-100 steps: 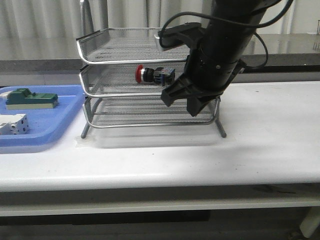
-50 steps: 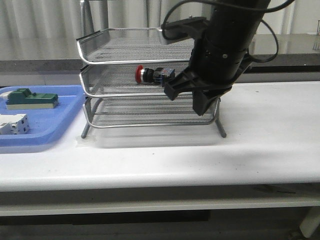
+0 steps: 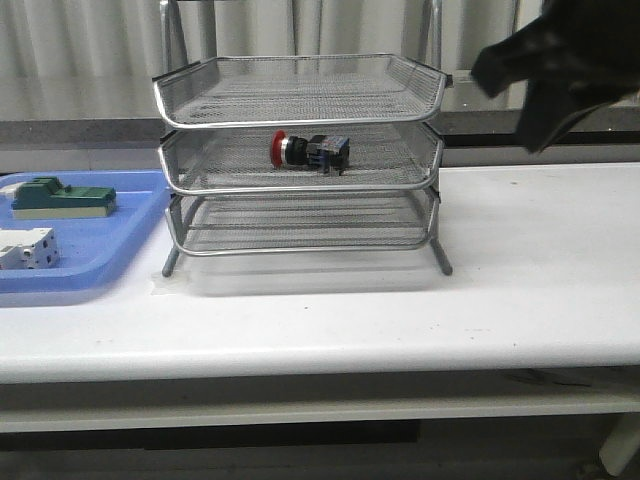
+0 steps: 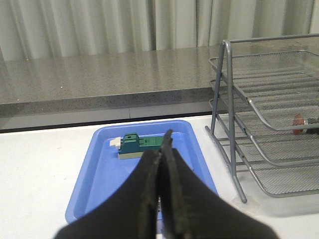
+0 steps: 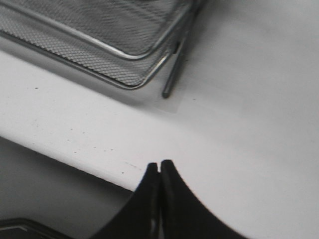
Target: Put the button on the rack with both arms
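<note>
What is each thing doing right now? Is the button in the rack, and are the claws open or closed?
button: lying on its side in the rack's middle tier, nothing holding it.
rack: standing upright on the table; top and bottom tiers hold nothing.
left claw: closed, empty.
right claw: closed, empty, away from the rack.
blue tray: flat on the table, holding the green block and the white block.

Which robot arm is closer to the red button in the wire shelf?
Right, probably. The right gripper is raised beside the rack, to the right of the button. The left gripper is out of the front view, over the blue tray, left of the rack.
</note>
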`<act>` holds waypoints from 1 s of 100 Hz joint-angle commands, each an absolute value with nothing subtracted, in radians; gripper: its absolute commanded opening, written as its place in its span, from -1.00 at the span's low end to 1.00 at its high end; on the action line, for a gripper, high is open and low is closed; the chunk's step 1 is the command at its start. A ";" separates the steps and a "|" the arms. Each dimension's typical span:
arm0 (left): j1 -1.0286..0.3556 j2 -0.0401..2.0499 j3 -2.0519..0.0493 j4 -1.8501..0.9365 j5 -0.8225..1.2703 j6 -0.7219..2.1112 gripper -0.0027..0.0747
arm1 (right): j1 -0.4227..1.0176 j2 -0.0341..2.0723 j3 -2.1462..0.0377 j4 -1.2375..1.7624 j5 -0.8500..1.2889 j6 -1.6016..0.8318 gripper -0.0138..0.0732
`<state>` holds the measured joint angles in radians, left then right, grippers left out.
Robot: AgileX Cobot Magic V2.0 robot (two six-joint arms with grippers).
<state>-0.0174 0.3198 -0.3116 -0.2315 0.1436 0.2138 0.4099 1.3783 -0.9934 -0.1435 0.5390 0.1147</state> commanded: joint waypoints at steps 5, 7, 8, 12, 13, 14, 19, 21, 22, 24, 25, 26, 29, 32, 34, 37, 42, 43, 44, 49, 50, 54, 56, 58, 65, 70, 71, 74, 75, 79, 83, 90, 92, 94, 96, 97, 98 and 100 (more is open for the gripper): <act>-0.016 0.329 -0.342 -0.244 0.061 0.205 -0.98 | 0.348 1.203 -0.955 -0.155 0.477 0.124 -0.83; -0.016 0.329 -0.342 -0.244 0.061 0.205 -0.98 | 0.337 1.177 -0.943 -0.158 0.477 0.124 -0.83; -0.016 0.329 -0.342 -0.244 0.061 0.205 -0.98 | 0.333 1.169 -0.936 -0.158 0.477 0.124 -0.83; -0.016 0.329 -0.342 -0.244 0.061 0.205 -0.98 | 0.311 1.118 -0.917 -0.160 0.478 0.124 -0.83; -0.016 0.329 -0.342 -0.244 0.061 0.205 -0.98 | 0.303 1.109 -0.909 -0.160 0.478 0.124 -0.83; -0.016 0.329 -0.342 -0.244 0.061 0.205 -0.98 | 0.299 1.092 -0.905 -0.160 0.478 0.124 -0.83; -0.016 0.329 -0.342 -0.244 0.061 0.205 -0.98 | 0.272 1.033 -0.879 -0.160 0.478 0.124 -0.83; -0.016 0.329 -0.342 -0.244 0.061 0.205 -0.98 | 0.260 1.007 -0.867 -0.160 0.478 0.124 -0.83; -0.016 0.329 -0.342 -0.244 0.061 0.205 -0.98 | 0.257 0.999 -0.859 -0.160 0.478 0.124 -0.83; -0.016 0.329 -0.342 -0.244 0.061 0.205 -0.98 | 0.245 0.973 -0.846 -0.160 0.478 0.124 -0.83; -0.016 0.329 -0.342 -0.244 0.061 0.205 -0.98 | 0.238 0.956 -0.843 -0.160 0.478 0.125 -0.83; -0.016 0.329 -0.342 -0.244 0.061 0.205 -0.98 | 0.235 0.947 -0.839 -0.160 0.479 0.126 -0.83; -0.016 0.329 -0.342 -0.244 0.061 0.205 -0.98 | 0.221 0.913 -0.820 -0.160 0.481 0.128 -0.83; -0.016 0.329 -0.342 -0.244 0.061 0.205 -0.98 | 0.207 0.873 -0.805 -0.160 0.486 0.130 -0.83; -0.016 0.329 -0.342 -0.244 0.061 0.205 -0.98 | 0.200 0.858 -0.795 -0.160 0.488 0.131 -0.83; -0.016 0.329 -0.342 -0.244 0.061 0.205 -0.98 | 0.192 0.821 -0.780 -0.160 0.491 0.131 -0.83; -0.016 0.329 -0.342 -0.244 0.061 0.205 -0.98 | 0.182 0.773 -0.756 -0.160 0.500 0.131 -0.83; -0.016 0.329 -0.342 -0.244 0.061 0.205 -0.98 | 0.181 0.765 -0.750 -0.160 0.506 0.131 -0.83; -0.016 0.329 -0.342 -0.244 0.061 0.205 -0.98 | 0.180 0.752 -0.747 -0.160 0.509 0.131 -0.83; -0.016 0.329 -0.342 -0.244 0.061 0.205 -0.98 | 0.175 0.710 -0.731 -0.160 0.530 0.131 -0.83; -0.016 0.329 -0.342 -0.244 0.061 0.205 -0.98 | 0.175 0.703 -0.727 -0.160 0.536 0.131 -0.83; -0.016 0.329 -0.342 -0.244 0.061 0.205 -0.98 | 0.175 0.670 -0.717 -0.160 0.552 0.131 -0.83; -0.016 0.329 -0.342 -0.244 0.061 0.205 -0.98 | 0.175 0.655 -0.711 -0.160 0.556 0.131 -0.83; -0.016 0.329 -0.342 -0.244 0.061 0.205 -0.98 | 0.175 0.640 -0.706 -0.160 0.562 0.131 -0.83; -0.016 0.329 -0.342 -0.244 0.061 0.205 -0.98 | 0.175 0.600 -0.695 -0.160 0.580 0.131 -0.83; -0.016 0.329 -0.342 -0.244 0.061 0.205 -0.98 | 0.175 0.578 -0.695 -0.159 0.595 0.131 -0.83; -0.016 0.329 -0.342 -0.244 0.061 0.205 -0.98 | 0.175 0.576 -0.695 -0.159 0.597 0.131 -0.83; -0.016 0.329 -0.342 -0.244 0.061 0.205 -0.98 | 0.175 0.564 -0.695 -0.159 0.601 0.131 -0.83; -0.016 0.329 -0.342 -0.244 0.061 0.205 -0.98 | 0.175 0.562 -0.695 -0.159 0.603 0.131 -0.83; -0.016 0.329 -0.342 -0.244 0.061 0.205 -0.98 | 0.175 0.552 -0.695 -0.159 0.604 0.131 -0.83; -0.016 0.329 -0.342 -0.244 0.061 0.205 -0.98 | 0.175 0.548 -0.695 -0.159 0.604 0.131 -0.83; -0.016 0.329 -0.342 -0.244 0.061 0.205 -0.98 | 0.175 0.548 -0.695 -0.159 0.606 0.131 -0.83; -0.016 0.329 -0.342 -0.244 0.061 0.205 -0.98 | 0.175 0.549 -0.695 -0.159 0.607 0.131 -0.83; -0.016 0.329 -0.342 -0.244 0.061 0.205 -0.98 | 0.175 0.549 -0.695 -0.159 0.607 0.131 -0.83; -0.016 0.329 -0.342 -0.244 0.061 0.205 -0.98 | 0.175 0.549 -0.695 -0.159 0.607 0.131 -0.83; -0.016 0.329 -0.342 -0.244 0.061 0.205 -0.98 | 0.175 0.549 -0.695 -0.159 0.608 0.131 -0.83; -0.016 0.329 -0.342 -0.244 0.061 0.205 -0.98 | 0.175 0.549 -0.695 -0.159 0.608 0.131 -0.83; -0.016 0.329 -0.342 -0.244 0.061 0.205 -0.98 | 0.175 0.549 -0.695 -0.159 0.607 0.131 -0.83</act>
